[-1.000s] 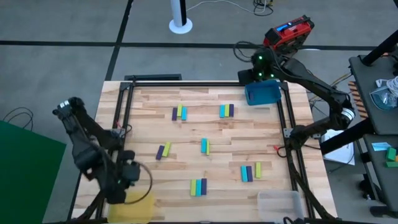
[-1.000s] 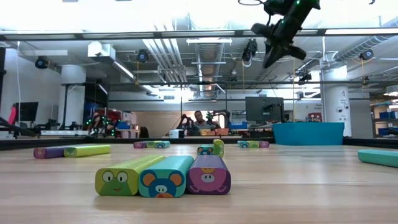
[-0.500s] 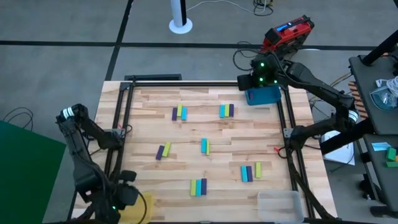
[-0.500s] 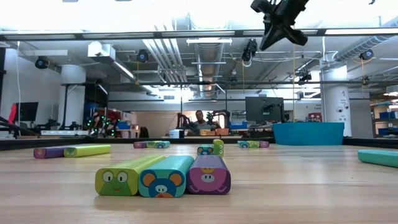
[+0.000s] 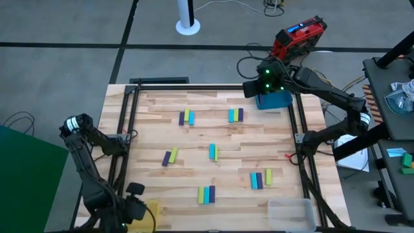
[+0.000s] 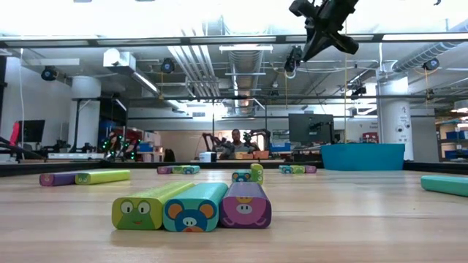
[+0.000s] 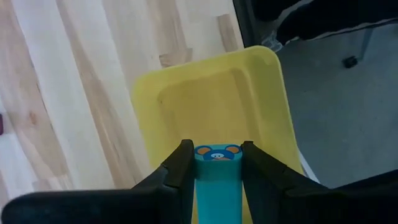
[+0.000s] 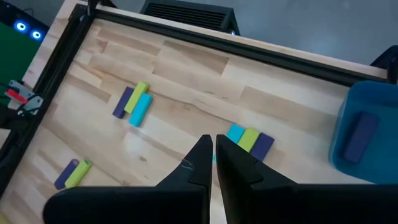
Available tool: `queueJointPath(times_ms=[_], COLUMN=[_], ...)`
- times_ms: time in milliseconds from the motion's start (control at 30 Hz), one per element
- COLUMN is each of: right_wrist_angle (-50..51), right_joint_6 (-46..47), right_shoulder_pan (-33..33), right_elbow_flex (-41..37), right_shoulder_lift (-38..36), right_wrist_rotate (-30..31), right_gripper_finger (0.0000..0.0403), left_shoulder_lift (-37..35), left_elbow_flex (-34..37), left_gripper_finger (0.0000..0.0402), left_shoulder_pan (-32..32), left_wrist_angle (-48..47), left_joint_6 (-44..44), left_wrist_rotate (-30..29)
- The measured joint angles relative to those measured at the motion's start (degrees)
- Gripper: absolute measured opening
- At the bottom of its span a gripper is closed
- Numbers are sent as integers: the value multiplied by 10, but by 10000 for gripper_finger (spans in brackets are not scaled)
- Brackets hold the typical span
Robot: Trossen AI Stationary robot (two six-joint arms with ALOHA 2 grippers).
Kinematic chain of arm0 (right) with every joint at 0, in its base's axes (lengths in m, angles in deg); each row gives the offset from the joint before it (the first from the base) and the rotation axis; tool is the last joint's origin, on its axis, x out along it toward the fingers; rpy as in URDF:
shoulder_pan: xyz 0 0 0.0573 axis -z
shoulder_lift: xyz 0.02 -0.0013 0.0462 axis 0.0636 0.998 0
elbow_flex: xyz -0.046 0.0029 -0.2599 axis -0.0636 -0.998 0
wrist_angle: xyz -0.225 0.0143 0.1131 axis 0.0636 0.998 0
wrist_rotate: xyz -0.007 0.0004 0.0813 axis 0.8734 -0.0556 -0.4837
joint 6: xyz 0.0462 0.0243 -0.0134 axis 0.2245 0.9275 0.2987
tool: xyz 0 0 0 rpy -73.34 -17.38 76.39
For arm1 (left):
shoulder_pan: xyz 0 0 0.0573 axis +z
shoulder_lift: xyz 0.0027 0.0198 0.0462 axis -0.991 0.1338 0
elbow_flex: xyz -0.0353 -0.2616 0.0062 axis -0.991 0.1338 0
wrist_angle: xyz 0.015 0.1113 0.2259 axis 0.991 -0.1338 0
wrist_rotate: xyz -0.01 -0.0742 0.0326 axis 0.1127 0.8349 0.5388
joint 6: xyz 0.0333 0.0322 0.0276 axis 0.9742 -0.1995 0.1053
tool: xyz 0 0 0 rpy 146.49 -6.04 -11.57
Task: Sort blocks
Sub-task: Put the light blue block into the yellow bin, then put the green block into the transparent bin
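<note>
My left gripper is at the table's near left corner, shut on a cyan block with a bear face on its end, over the yellow tray. My right gripper is shut on nothing, high over the far right of the table, beside the blue tray; a purple block lies in that tray. Other blocks lie flat on the wood in small groups. My left gripper pinches the cyan block by its two long sides between its two fingers. The fingers point down toward the yellow tray and lie across the block. The block's bear-face end points sideways.
A clear tray stands at the near right corner. A black frame borders the wooden table. The nearest group, three blocks with animal faces, lies close to the near edge in the low view.
My left gripper has gone toward the table's near edge and now stands over the yellow tray at the near left corner. My right gripper has risen and drifted a little toward the table's left, away from the blue tray.
</note>
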Motion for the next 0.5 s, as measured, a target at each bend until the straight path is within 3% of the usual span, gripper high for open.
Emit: queueJointPath(times_ms=[500], right_wrist_angle=[0], right_joint_6=[1], right_shoulder_pan=[-2], right_elbow_flex=[0], right_shoulder_lift=[0], right_wrist_rotate=[1], right_gripper_finger=[13], left_shoulder_lift=[-3], left_elbow_flex=[0], left_gripper_finger=[158], left_shoulder_pan=[-1], left_wrist_angle=[0], left_joint_6=[0], left_wrist_rotate=[6])
